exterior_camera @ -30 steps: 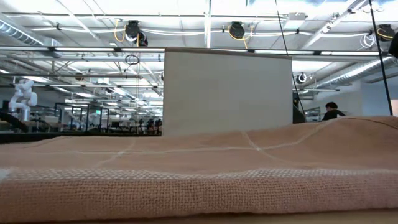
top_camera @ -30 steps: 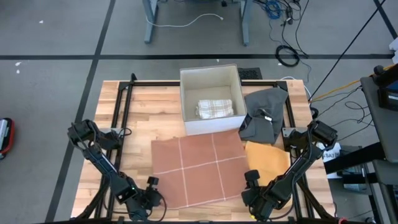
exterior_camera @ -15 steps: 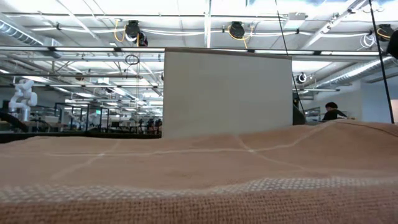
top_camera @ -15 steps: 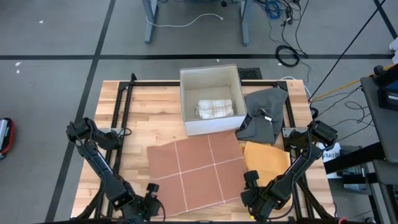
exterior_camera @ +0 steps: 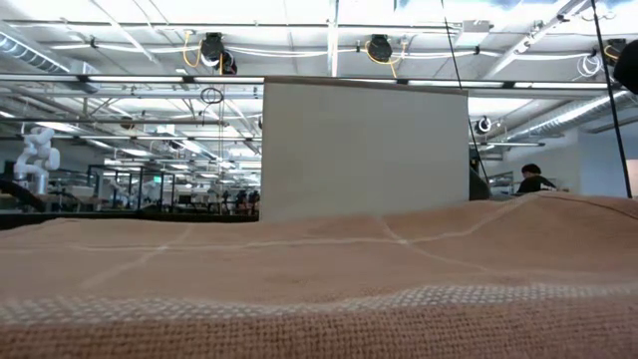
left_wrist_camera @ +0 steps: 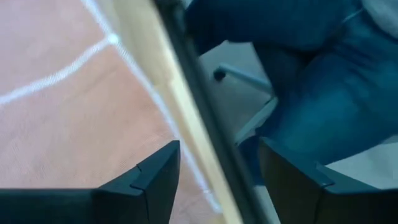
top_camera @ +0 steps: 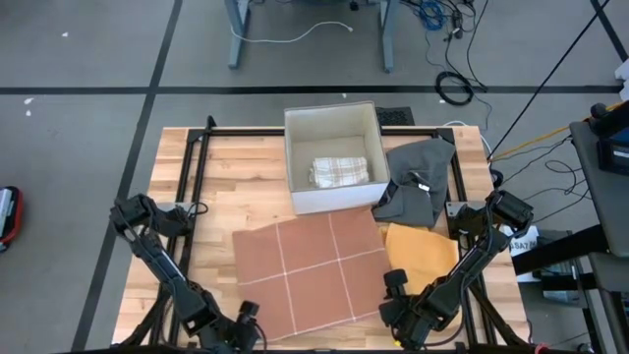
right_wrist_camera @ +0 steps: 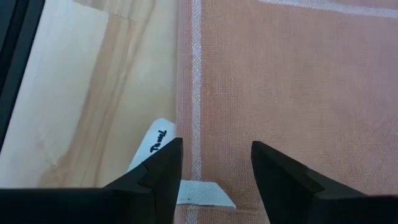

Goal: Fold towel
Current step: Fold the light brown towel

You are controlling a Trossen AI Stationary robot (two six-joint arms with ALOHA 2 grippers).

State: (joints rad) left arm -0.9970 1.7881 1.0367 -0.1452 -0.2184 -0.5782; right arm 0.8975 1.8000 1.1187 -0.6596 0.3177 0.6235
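One white box [top_camera: 331, 133] holds a folded checked cloth [top_camera: 339, 171].

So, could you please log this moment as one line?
task: fold towel | towel: flat, unfolded | left gripper: open, at near edge | right gripper: open, over towel edge

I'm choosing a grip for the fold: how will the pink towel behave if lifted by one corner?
The pink towel will probably droop limply: the low view shows it rippling over the table. Its thin weave looks light. It may drag rather than slide on the bare wood. The right gripper has open fingers at its edge.
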